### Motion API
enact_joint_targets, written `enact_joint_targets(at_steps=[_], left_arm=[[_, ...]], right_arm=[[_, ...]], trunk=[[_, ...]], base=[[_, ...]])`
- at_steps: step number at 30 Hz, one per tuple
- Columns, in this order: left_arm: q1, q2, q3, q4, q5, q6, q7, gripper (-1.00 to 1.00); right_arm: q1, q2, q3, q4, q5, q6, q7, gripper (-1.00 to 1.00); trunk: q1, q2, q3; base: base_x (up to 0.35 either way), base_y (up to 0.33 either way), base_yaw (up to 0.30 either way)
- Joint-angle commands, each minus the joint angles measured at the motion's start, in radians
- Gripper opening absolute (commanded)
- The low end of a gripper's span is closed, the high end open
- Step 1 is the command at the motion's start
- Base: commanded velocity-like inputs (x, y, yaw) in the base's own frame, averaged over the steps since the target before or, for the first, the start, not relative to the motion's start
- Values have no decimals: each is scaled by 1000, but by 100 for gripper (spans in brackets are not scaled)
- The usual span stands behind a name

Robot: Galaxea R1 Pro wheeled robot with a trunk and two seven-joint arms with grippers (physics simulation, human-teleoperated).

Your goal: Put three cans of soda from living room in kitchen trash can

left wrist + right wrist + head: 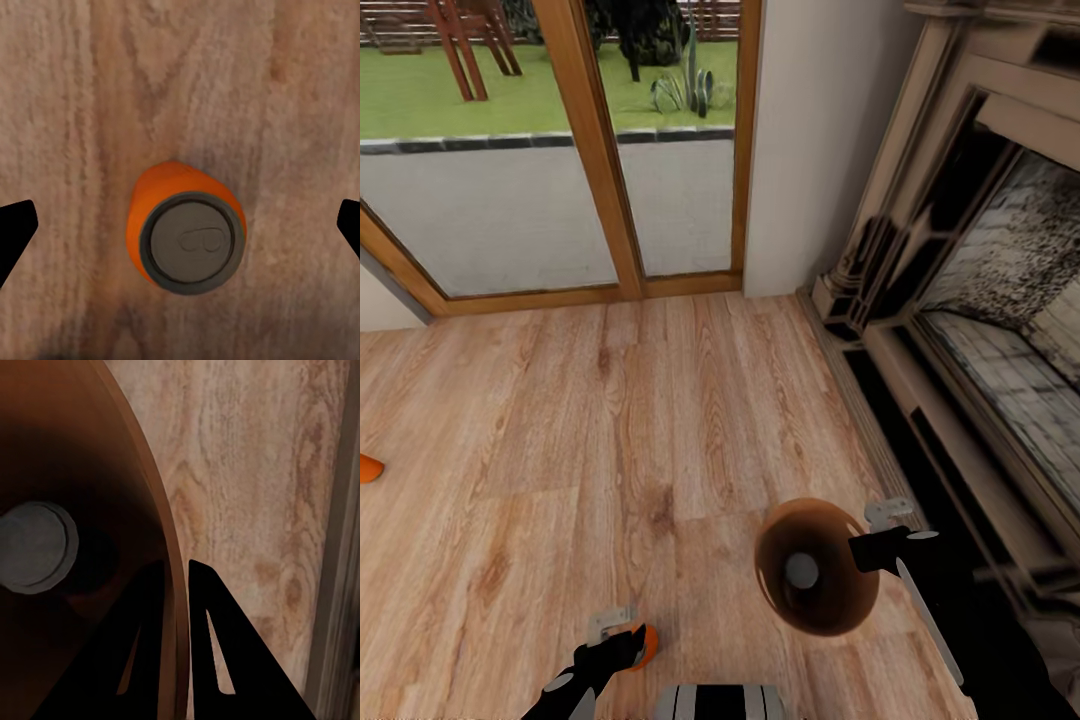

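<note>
An orange can [187, 232] stands upright on the wood floor [660, 420], centred between the left jaws, which are spread wide and clear of it. The right jaws pinch the bin [815, 567] rim, a can [34, 547] inside; the fireplace [980, 300] stands beside, another orange can [368, 468] lies far left.

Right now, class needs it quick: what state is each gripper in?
Left gripper: open, jaws spread wide either side of an orange can standing on the floor, not touching it.
Right gripper: shut on the bin's rim.

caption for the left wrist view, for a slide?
Open left gripper above an upright orange soda can on the wood floor.
</note>
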Motion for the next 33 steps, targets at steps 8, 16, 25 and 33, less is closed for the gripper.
enact_joint_targets(at_steps=[8, 16, 25, 33], left_arm=[[0, 0, 0, 0, 0, 1, 0, 100], [0, 0, -1, 0, 0, 0, 0, 100], [0, 0, -1, 0, 0, 0, 0, 100], [0, 0, -1, 0, 0, 0, 0, 100]], right_arm=[[0, 0, 0, 0, -12, 0, 6, -100], [0, 0, 0, 0, -12, 0, 6, -100], [0, 0, 0, 0, -12, 0, 6, -100], [0, 0, 0, 0, -12, 0, 6, -100]], trunk=[[8, -14, -11], [8, -14, -16], [8, -14, -17], [8, -14, -17]], base=[[0, 0, 0], [0, 0, 0], [-7, 0, 0], [-112, 0, 0]])
